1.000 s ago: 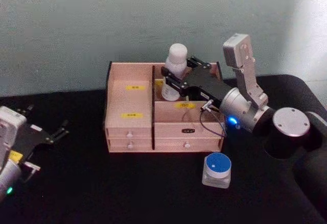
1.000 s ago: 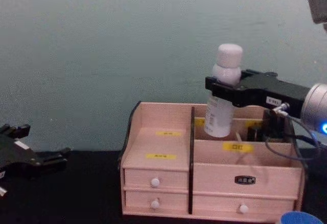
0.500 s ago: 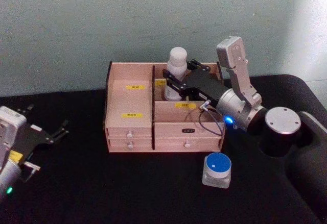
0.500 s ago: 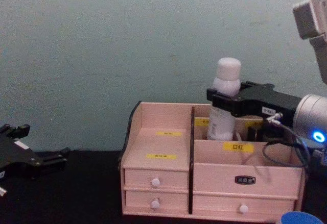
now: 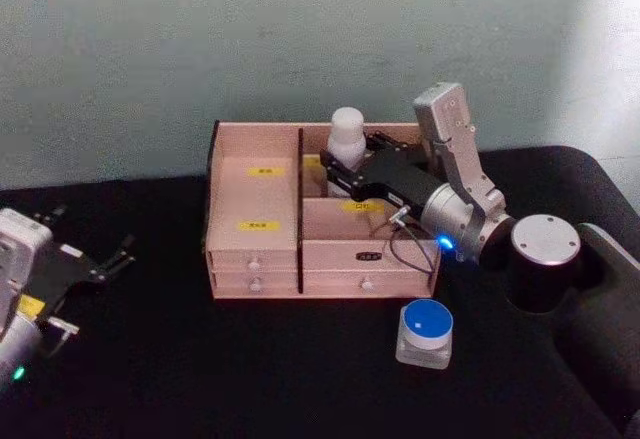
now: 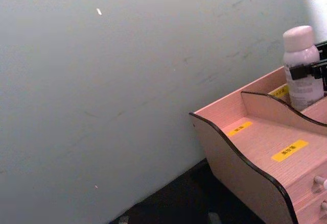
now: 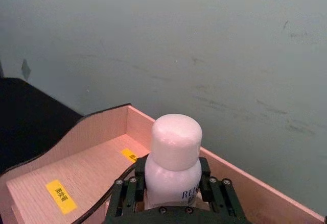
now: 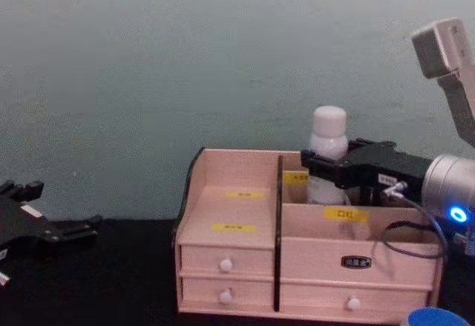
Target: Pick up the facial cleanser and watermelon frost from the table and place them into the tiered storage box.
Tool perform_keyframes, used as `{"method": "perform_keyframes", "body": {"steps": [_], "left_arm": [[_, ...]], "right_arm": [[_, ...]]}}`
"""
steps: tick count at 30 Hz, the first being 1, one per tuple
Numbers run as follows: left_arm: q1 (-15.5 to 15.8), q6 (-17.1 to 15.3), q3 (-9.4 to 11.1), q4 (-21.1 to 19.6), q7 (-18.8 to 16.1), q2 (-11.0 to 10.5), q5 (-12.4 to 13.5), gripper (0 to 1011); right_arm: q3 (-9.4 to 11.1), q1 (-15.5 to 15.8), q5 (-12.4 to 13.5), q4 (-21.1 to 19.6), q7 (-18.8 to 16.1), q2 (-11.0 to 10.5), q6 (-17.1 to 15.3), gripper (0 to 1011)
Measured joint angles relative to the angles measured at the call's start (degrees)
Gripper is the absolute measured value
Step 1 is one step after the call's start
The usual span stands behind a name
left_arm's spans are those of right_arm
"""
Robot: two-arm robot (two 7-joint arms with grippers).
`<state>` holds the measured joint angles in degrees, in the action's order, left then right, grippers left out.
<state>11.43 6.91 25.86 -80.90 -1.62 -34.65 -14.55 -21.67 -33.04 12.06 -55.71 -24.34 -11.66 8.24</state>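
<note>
Head view shows a black table (image 5: pixel 250 359) against a pale wall, with the tiered storage box (image 5: pixel 240 199), a wide pinkish wooden organiser with stepped shelves, yellow labels and small drawers, standing toward the back. The right arm reaches in from the right over the box, and the right gripper (image 5: pixel 345 167) is clamped on the shoulder of the facial cleanser (image 5: pixel 347 131), a white bottle with a rounded white cap. The bottle stands upright inside the rear right compartment, just right of the dark centre divider; in the chest view its lower body sits below the compartment's front wall, so whether its base touches the floor of the compartment is hidden. The left gripper (image 5: pixel 115 257) is parked low at the table's left edge, well apart from the box, fingers parted and holding nothing. The smallest item, a squat clear jar with a blue lid that I take to be the watermelon frost (image 5: pixel 424 331), sits on the table in front of the box's right end. The step in hand looks like setting down the cleanser. Next would be letting the bottle settle, opening the fingers, lifting clear without tipping it, then going for the jar.
</note>
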Motion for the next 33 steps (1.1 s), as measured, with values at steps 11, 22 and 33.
{"method": "perform_keyframes", "body": {"steps": [11,22,33], "left_arm": [[0.0,0.0,0.0,0.0,0.0,0.0,0.0,1001],[0.0,0.0,0.0,0.0,0.0,0.0,0.0,1001],[0.0,0.0,0.0,0.0,0.0,0.0,0.0,1001]], "right_arm": [[0.2,-0.2,-0.4,0.5,0.2,0.2,-0.8,590],[0.2,-0.1,-0.4,0.4,0.2,0.1,-0.7,647],[0.1,-0.1,-0.4,0.3,0.2,0.1,-0.6,953]]}}
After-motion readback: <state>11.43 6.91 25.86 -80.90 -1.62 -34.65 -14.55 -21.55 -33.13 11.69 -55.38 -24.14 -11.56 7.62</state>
